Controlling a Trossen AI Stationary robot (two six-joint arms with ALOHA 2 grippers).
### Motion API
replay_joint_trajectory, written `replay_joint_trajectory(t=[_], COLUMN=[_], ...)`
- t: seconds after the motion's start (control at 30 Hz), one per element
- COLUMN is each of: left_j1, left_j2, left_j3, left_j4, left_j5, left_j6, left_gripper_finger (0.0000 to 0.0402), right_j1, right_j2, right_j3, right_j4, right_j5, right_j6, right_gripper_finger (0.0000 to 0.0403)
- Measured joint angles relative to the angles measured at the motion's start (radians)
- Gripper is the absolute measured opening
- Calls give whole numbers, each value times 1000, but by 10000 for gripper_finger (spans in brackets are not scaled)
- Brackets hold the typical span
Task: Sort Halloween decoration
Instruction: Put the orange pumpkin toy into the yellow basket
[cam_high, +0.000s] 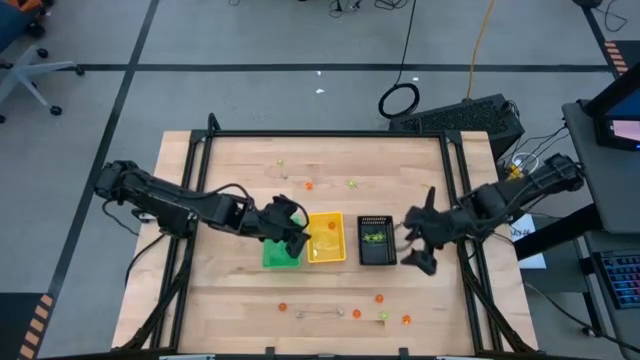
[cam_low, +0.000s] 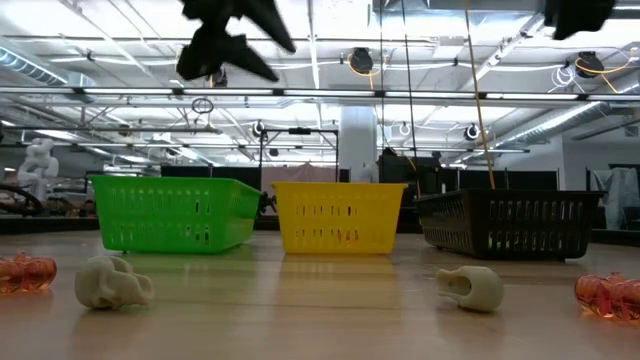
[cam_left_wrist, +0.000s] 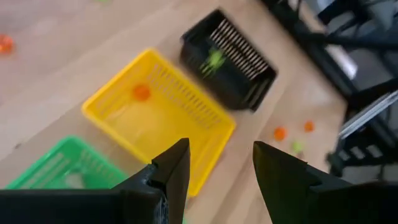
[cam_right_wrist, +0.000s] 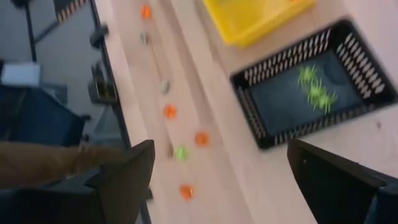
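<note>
**A:** So what's the layout? Biggest stuff first.

**B:** Wooden table (cam_high: 230, 300). Three trays in a row mid-table: green tray (cam_high: 280, 256), yellow tray (cam_high: 326, 238), black tray (cam_high: 376, 240). Left gripper (cam_high: 296, 240) hangs over the seam between green and yellow, above their rims. Right gripper (cam_high: 418, 248) floats just past the black tray's outer side, over bare wood.

**A:** Fingers?

**B:** Left ones are apart with nothing between them; through the gap in its wrist view you see the yellow tray's near corner. Right ones are spread wide, also empty.

**A:** And the decorations?

**B:** Scattered. One orange piece (cam_left_wrist: 142, 92) sits in the yellow tray, and something pale (cam_left_wrist: 73, 181) lies in the green one, too blurry to name. Beside the right gripper, yellow-green spiders (cam_right_wrist: 316, 90) lie in the black tray. The rest is loose on the table: orange bits (cam_high: 380, 298) and a yellow-green one (cam_high: 383, 316) along the near edge, and a few more beyond the trays, like an orange one (cam_high: 308, 185).

**A:** Anything in the way?

**B:** Not around either gripper. From table level there are two pale skull-ish bits (cam_low: 112, 281) and orange ones (cam_low: 610, 295) on the wood before the trays, well apart from both.
</note>
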Motion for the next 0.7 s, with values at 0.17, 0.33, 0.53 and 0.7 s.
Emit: replay_joint_trajectory(t=[0.17,0.33,0.53,0.7], left_j1=[-25,-63,-106,-145], left_j2=[0,0,0,11], left_j3=[93,165,182,182], left_j4=[1,-1,-3,0], left_j5=[-33,-81,-154,-222], left_j6=[3,27,-44,-78], left_gripper_finger=[175,175,175,175], right_j1=[136,274,414,490], right_j2=[-2,2,33,95], right_j3=[0,0,0,-2], right_j4=[-39,-35,-35,-9], right_j5=[38,168,272,293], right_j6=[67,160,212,185], right_gripper_finger=[352,352,352,352])
